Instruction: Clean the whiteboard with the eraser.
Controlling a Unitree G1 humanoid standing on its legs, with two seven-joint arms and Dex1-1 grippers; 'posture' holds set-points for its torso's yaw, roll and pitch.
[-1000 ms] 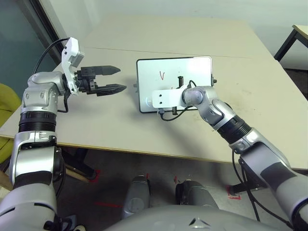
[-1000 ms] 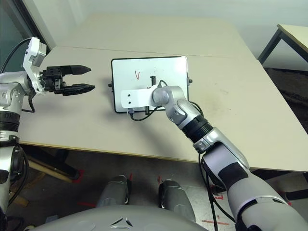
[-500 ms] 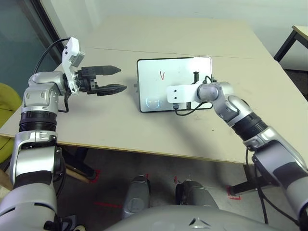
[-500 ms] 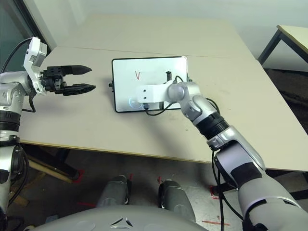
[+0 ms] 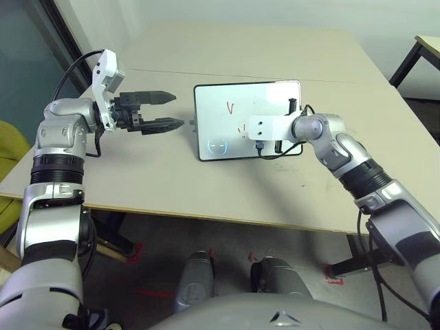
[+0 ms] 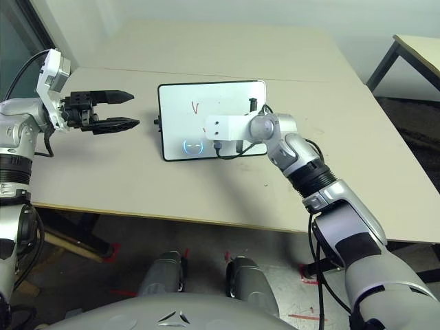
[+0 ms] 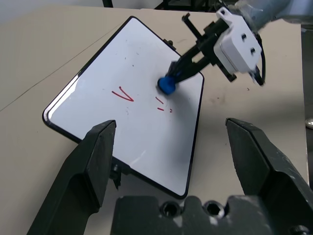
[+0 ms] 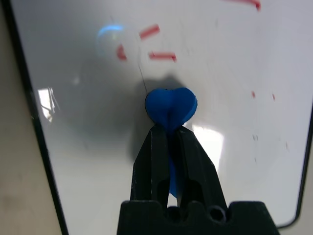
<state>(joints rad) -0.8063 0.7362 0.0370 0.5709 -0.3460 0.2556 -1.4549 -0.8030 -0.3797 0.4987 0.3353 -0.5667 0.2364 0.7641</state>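
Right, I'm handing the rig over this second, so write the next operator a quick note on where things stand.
Right gripper: shut on the blue eraser, over the whiteboard.
Left gripper: open, holding nothing, beside the board.
Whiteboard: on the table.
Done: eraser is in hand; much of the board is white.
Left: wipe off the red V, the short red strokes near it and the small specks.

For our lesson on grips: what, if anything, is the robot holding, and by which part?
The blue eraser, pinched by its narrow middle in the right hand.
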